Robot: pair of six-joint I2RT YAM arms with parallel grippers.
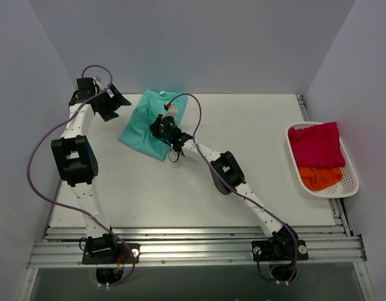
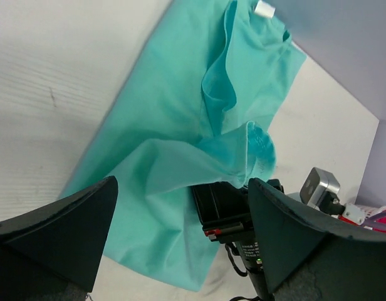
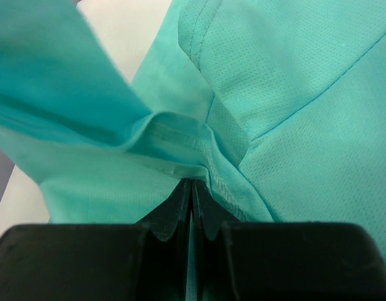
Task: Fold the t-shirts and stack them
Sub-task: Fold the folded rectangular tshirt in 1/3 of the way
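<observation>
**While right jaws pinch the teal t-shirt (image 1: 145,125), left jaws stand wide and hold nothing**

Where the white surface (image 1: 243,163) meets the back wall, upper centre-left of the overhead frame, the teal t-shirt lies partly flattened and rumpled, with its collar toward the wall. A small white label (image 2: 265,9) shows at the neckline in the left wrist view.

Right arm (image 1: 227,170): it reaches diagonally from the lower right of the overhead frame to the shirt's right-hand side. The right jaws are pressed together on a stitched hem of the teal cloth. In the right wrist view the black fingertips (image 3: 171,216) meet with the hem caught between them, and the fabric rises in folds above. The left wrist view confirms this: a flap of the shirt is lifted off the rest of the garment where those jaws hold it.

Left arm (image 1: 74,160): it stands at the upper left of the overhead frame, its head just beside the shirt's left edge. The left jaws are spread wide, both fingers (image 2: 61,232) apart at the bottom corners of the left wrist view, with nothing gripped. They do not touch the surface.

Other garments: a white slotted basket (image 1: 291,153) sits at the right edge of the surface, well apart from both arms. A magenta-red t-shirt (image 1: 316,144) is bunched in its far half, and an orange t-shirt (image 1: 319,177) is bunched in its near half, touching the red one. Neither is folded.
</observation>
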